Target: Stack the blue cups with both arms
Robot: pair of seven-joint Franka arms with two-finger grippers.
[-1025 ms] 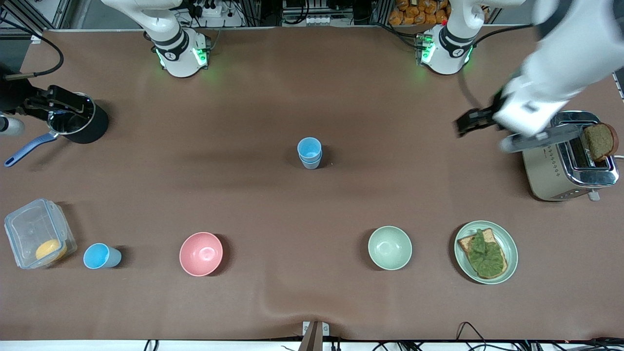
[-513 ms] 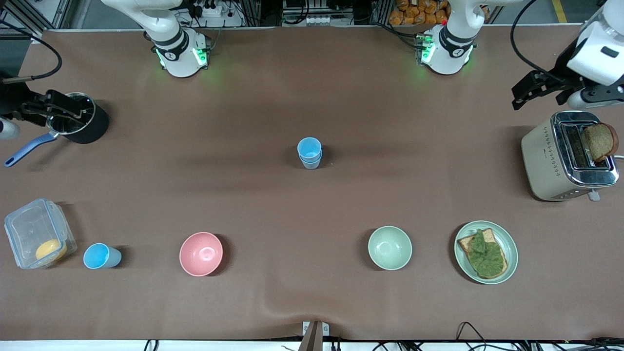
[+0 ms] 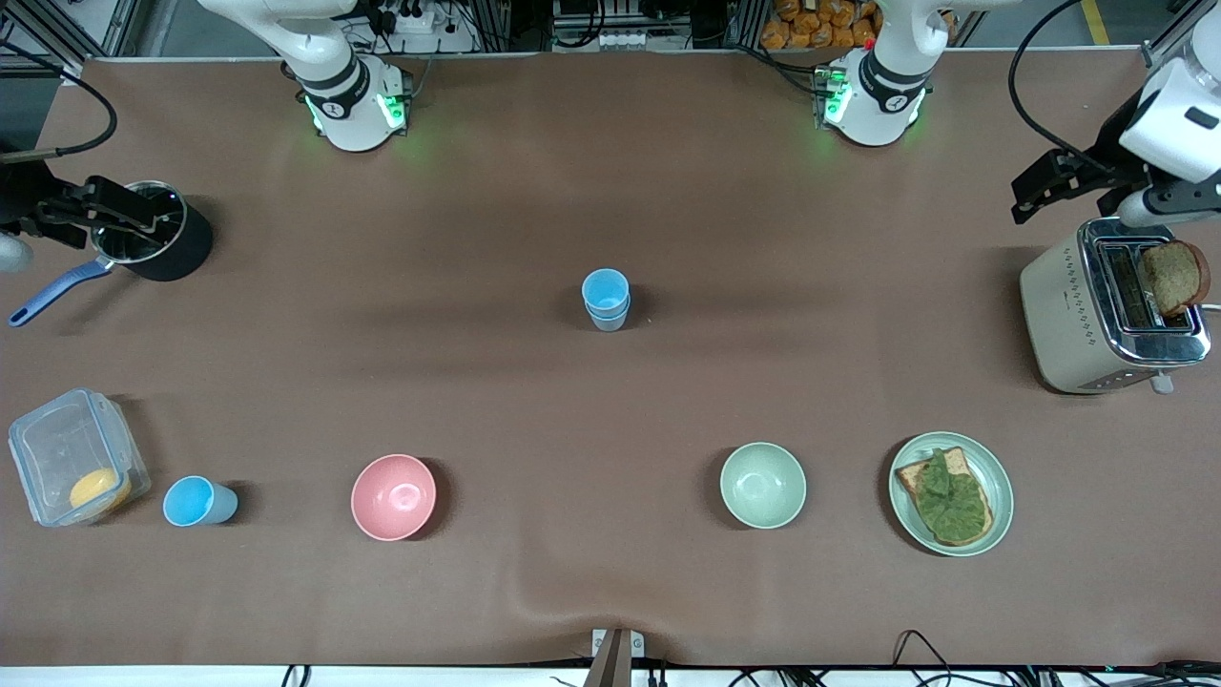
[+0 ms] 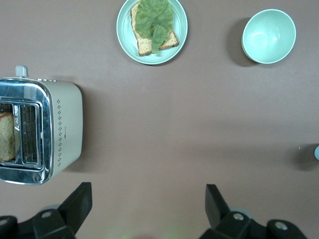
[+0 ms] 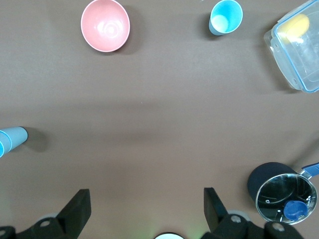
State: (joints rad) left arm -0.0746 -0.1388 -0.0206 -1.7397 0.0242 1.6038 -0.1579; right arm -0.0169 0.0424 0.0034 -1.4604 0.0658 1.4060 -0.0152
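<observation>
1. Front view is showing two small light-blue plastic cups [image 3: 606, 298] nested one inside the other, standing upright at the middle of the brown desk [image 3: 610, 401].
2. A third, brighter sky-blue plastic cup [image 3: 197, 502] is standing near the front camera toward the right arm's end of the desk, just beside a clear plastic lidded box [image 3: 74, 456] and at nine o'clock from the round pink bowl [image 3: 393, 497].
3. The left hand [image 3: 1035, 186] is hanging in the air at the left arm's end of the desk, over the bare surface at about eleven o'clock from the cream and chrome toaster [image 3: 1111, 305]; its fingers [image 4: 77, 206] are spread wide and holding nothing.
4. The right hand [image 3: 57, 215] is hovering at the right arm's end, at about nine o'clock from the black saucepan with a blue handle [image 3: 153, 243]; its fingers [image 5: 77, 211] are likewise spread wide and empty.
5. A round pale green bowl [image 3: 762, 485] is sitting near the front camera, with a pale green plate [image 3: 992, 477] carrying toast and a green leaf at its three o'clock.
6. A slice of brown bread [image 3: 1173, 277] is standing in the toaster's slot.
</observation>
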